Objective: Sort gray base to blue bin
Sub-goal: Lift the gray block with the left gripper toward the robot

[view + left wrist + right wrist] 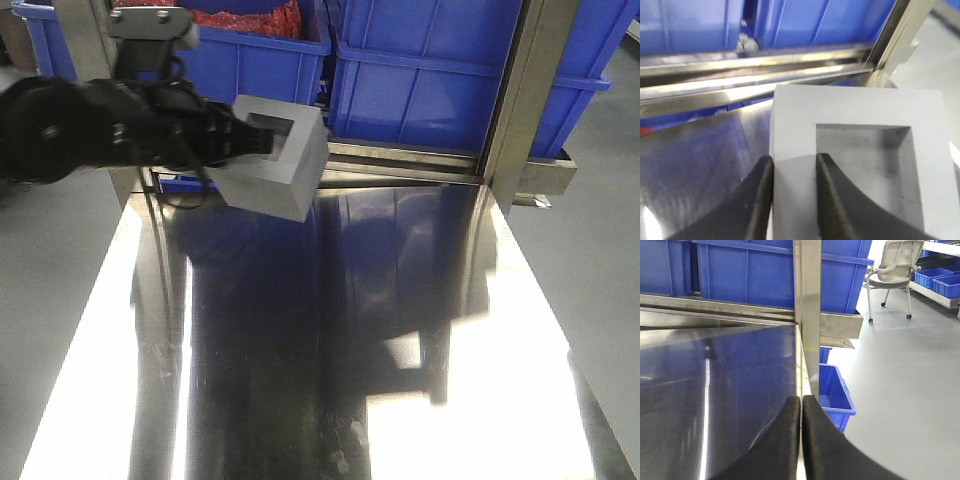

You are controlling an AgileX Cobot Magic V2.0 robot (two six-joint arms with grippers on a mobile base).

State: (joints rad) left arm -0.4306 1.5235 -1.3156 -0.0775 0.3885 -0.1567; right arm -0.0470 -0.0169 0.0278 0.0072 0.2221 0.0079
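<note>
Gripping one wall of the gray base (285,170) (860,115), your left claw (235,140) (794,160) holds the block clear of the counter (400,350). In the left wrist view one black finger (760,200) lies against the block's outer side. The other finger (835,200) reaches into the recess, so the jaws are parted only by the thickness of that wall. The base hangs tilted above the counter's far left area, just in front of the blue bin (250,60).

Your right claw (801,405) is pressed fully together, finger against finger, with nothing in it. It sits at the counter's right edge, well short of a steel upright (810,305).

Note the containers:
- The blue bin behind the base holds red material (245,15); you cannot tell what it is.
- A second blue bin (430,80) stands to its right, just apart from it; its contents are hidden.
- A small blue crate (835,390) stands on the floor beside the counter; its inside is not shown clearly.

Identify the base by its matte gray finish and plain flat sides. A square recess is sunk into the face turned upward. The walls around the recess are thick, and its floor is darker and faintly speckled.
</note>
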